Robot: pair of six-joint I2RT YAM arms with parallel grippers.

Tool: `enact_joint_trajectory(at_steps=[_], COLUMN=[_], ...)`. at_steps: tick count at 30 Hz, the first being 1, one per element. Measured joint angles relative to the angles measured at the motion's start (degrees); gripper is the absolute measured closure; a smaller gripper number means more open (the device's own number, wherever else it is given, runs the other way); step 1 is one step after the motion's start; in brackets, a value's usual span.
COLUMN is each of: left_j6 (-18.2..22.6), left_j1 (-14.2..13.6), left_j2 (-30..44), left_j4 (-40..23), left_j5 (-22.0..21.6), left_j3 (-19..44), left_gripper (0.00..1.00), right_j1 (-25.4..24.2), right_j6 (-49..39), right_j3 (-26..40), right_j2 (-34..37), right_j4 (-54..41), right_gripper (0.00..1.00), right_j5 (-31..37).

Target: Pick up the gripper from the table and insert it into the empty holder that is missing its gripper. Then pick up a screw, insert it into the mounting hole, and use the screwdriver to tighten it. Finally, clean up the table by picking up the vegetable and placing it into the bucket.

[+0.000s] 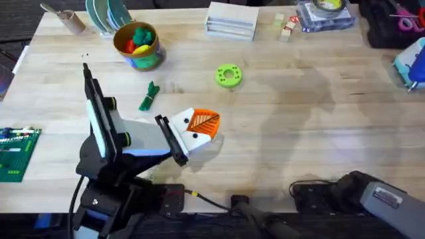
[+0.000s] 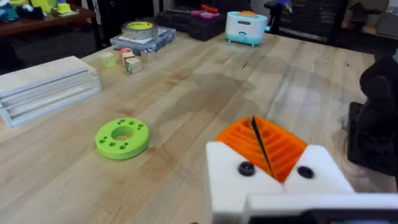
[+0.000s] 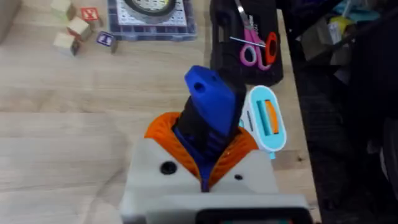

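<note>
My left gripper [image 1: 202,123] rests low over the table's middle, shut with nothing between its pads. In the left wrist view [image 2: 258,146] both white holder blocks [image 2: 230,180] carry orange ribbed gripper pads [image 2: 280,146], each block with a dark screw head [image 2: 245,168]. My right gripper [image 3: 205,152] is shut on the blue screwdriver [image 3: 211,99], which it holds up above the far right of the table. The green vegetable [image 1: 149,97] lies on the wood left of the left gripper. Behind it stands the bucket [image 1: 137,45] with toy food inside.
A green disc with holes [image 1: 228,75] [image 2: 122,137] lies just beyond the left gripper. A white slatted box, wooden blocks [image 1: 285,28], a tape box [image 1: 325,13] and a black case with scissors [image 3: 255,46] line the back. A light-blue toy toaster [image 3: 266,121] sits far right. A green baseplate [image 1: 16,153] lies left.
</note>
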Motion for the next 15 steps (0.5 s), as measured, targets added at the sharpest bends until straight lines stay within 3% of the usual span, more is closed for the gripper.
enact_joint_trajectory(at_steps=[1, 3, 7, 15], left_j6=[0.0, 0.0, 0.0, 0.0], left_j1=[0.0, 0.0, 0.0, 0.0], left_j2=[0.0, 0.0, 0.0, 0.0], left_j4=[0.0, 0.0, 0.0, 0.0], left_j5=[0.0, 0.0, 0.0, 0.0], left_j3=[0.0, 0.0, 0.0, 0.0], left_gripper=[0.984, 0.984, 0.984, 0.984], right_j1=[0.0, 0.2, 1.8, 11.3], right_j6=[0.1, 3.5, 7.3, 17.0], right_j3=[-0.9, -10.5, -18.3, -28.7], right_j2=[-1.4, -9.0, -13.8, -17.8], right_j4=[0.1, 4.2, 10.8, 23.8], right_gripper=[0.972, 0.972, 0.972, 0.972], right_j5=[-0.5, -2.6, -4.0, -6.6])
